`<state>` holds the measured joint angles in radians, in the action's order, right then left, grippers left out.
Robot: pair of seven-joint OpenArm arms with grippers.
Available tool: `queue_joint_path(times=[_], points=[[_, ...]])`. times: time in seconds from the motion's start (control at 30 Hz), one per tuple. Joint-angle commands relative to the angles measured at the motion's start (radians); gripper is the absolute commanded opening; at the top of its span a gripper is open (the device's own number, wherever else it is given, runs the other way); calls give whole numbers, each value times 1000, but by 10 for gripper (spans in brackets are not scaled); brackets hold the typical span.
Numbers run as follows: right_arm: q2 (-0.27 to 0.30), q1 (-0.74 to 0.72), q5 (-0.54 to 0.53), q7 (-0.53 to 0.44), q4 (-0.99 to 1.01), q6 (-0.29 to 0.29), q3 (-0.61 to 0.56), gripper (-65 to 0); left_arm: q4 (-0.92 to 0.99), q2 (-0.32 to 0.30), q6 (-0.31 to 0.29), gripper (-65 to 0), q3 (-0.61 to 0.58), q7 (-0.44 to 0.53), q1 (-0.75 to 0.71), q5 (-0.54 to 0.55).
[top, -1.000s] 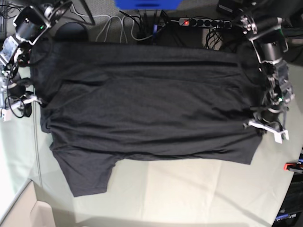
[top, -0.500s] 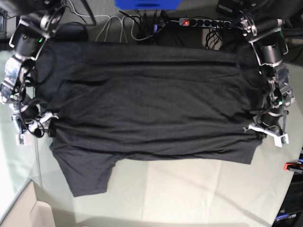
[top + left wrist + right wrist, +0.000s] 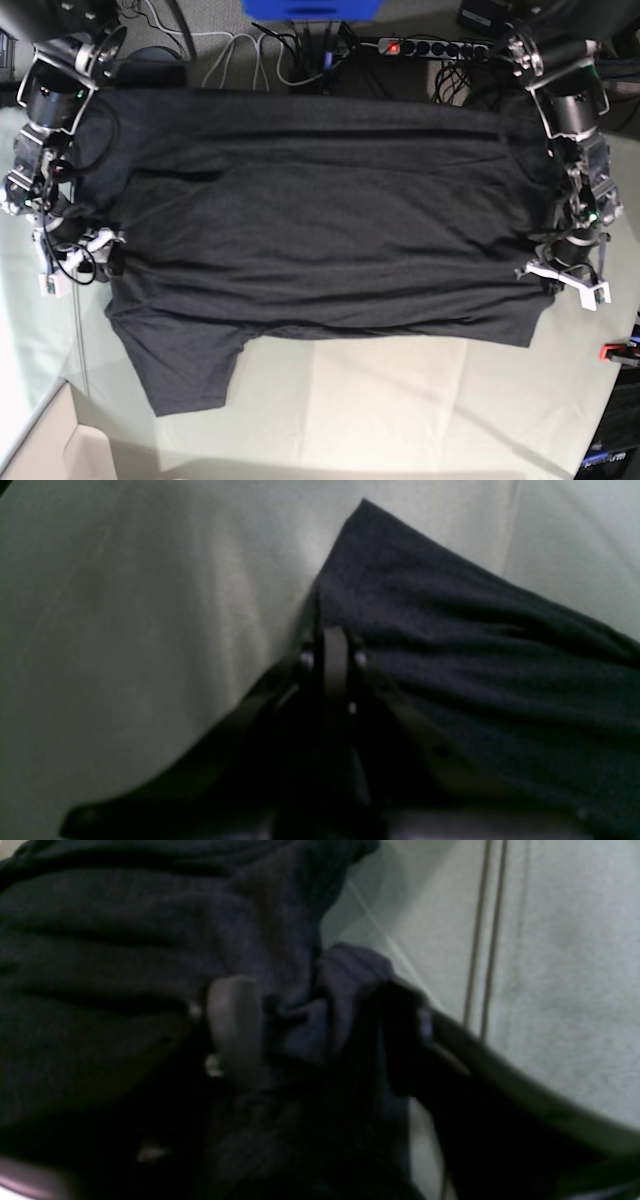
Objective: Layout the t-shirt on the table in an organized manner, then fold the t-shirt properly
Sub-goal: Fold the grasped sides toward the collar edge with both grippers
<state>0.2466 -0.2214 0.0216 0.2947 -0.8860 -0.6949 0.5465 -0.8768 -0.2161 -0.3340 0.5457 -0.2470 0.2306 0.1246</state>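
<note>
**One edge pinched, the other just let go**

Left wrist view: the left gripper has its fingers pressed together on the hem edge of the t-shirt, apparently to keep that side anchored and taut over the table.

Right wrist view: the right gripper stands with its fingers parted. A bunched lump of dark fabric sits between them, but nothing is squeezing it; the blur makes it hard to say whether cloth rests against a pad.

Base view: the t-shirt lies spread across the table, one sleeve trailing toward the near edge. The grippers sit at opposite ends, a placement that suits stretching it flat before folding.
</note>
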Motion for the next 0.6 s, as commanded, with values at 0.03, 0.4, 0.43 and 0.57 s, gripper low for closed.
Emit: queue_joint_path(times=[0.03,0.4,0.43,0.57], points=[[15,-20,-15,-25,-15,-3,1,-465,-15,-15,-3,-650,-2,27,23,10],[21,37,-19,-16,-94,-3,16,-650,-37,-15,-3,-650,4,22,17,16],[15,58,-19,-15,-131,-3,34,-650,-52,-15,-3,-650,6,21,16,16],[-39,126,-19,-15,-279,-3,113,-650,-160,-13,-4,-650,6,-12,-26,17]])
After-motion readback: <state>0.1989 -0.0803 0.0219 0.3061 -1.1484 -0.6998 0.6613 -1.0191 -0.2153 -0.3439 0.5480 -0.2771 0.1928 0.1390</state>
